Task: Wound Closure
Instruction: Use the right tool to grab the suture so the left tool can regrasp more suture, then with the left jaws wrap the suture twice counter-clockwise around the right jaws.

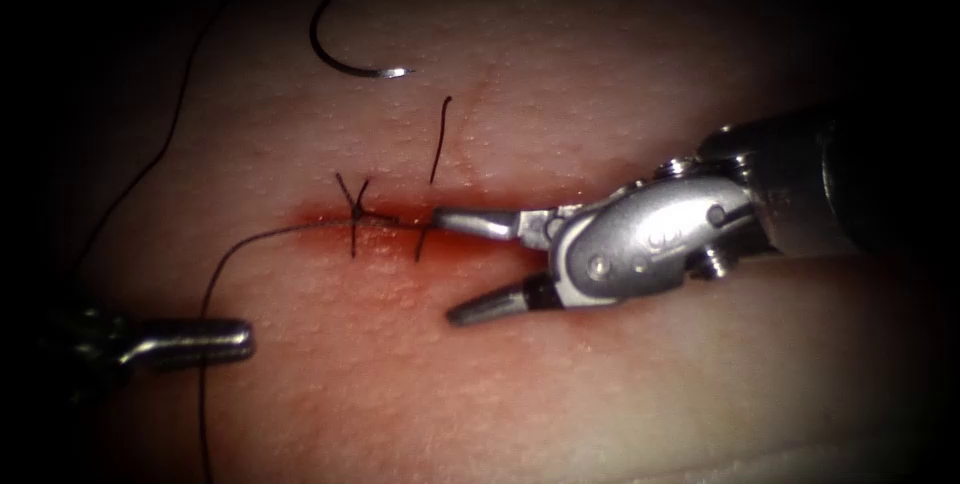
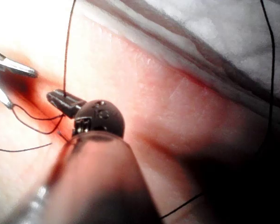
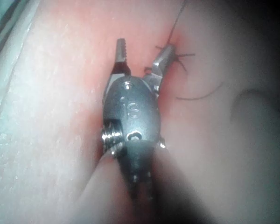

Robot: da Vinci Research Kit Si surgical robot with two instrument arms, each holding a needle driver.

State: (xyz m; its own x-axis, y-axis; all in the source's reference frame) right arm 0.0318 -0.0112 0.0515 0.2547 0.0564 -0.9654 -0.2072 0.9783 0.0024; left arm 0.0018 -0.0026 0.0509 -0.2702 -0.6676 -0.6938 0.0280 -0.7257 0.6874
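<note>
The curved needle [image 1: 340, 56] lies loose on the tissue [image 1: 600, 94] beyond the cut [image 1: 400, 219], toward the left, held by neither tool and not in the tissue. A tied knot [image 1: 355, 212] sits on the cut, and a second stitch [image 1: 428, 206] crosses it just to the right, its tail standing up. My right tool [image 1: 443, 266] is open and holds nothing; its upper jaw tip rests at the second stitch. The right wrist view shows the same spread jaws of the right tool [image 3: 142, 53]. My left tool [image 1: 240, 340] is on the near left, shut on the thread [image 2: 66, 51].
Red fluid [image 1: 390, 239] pools along the cut. A long run of thread [image 1: 170, 134] trails from the needle down the left side. Another strand [image 1: 205, 394] runs from the second stitch past the left tool to the near edge. The right tool's open jaws [image 2: 14, 69] appear in the left wrist view.
</note>
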